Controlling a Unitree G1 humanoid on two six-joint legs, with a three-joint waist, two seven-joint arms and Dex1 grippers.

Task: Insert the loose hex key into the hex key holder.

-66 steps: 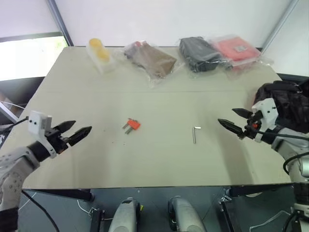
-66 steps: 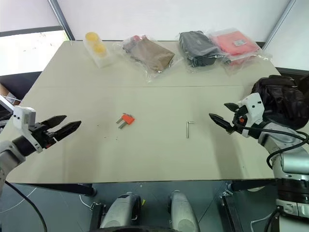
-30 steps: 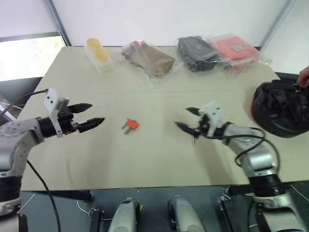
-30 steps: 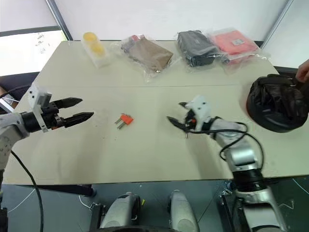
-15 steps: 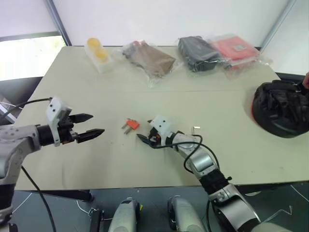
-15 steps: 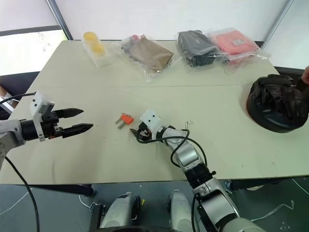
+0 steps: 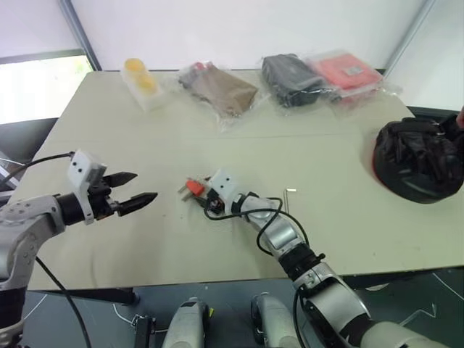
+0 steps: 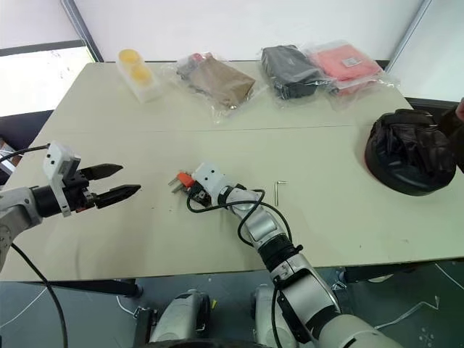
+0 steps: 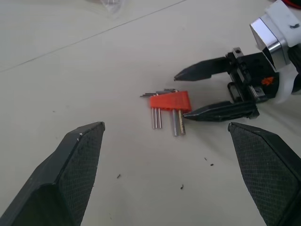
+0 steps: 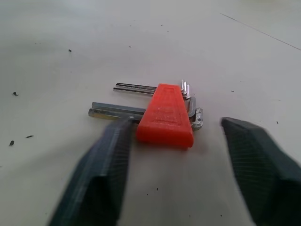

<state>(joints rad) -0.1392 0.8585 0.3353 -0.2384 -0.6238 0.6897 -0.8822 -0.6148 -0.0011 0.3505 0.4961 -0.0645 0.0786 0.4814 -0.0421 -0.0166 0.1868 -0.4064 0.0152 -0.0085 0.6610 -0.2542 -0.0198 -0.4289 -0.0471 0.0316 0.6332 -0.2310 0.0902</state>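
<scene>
orange wedge-shaped hex key holder, thin steel keys protruding.

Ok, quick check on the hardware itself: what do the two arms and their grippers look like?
Both arms are silver-grey metal segments with black joints and a loose black cable looping alongside. Each wrist carries a white boxy camera housing. The left gripper and right gripper have two black tapered fingers; the left's finger pads are finely cross-hatched. The right gripper's base shows black linkages and a small orange mark.

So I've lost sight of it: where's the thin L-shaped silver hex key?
In the head views, the thin L-shaped silver hex key lies flat mid-table, just right of the right arm, apart from the small orange plastic key holder.
</scene>
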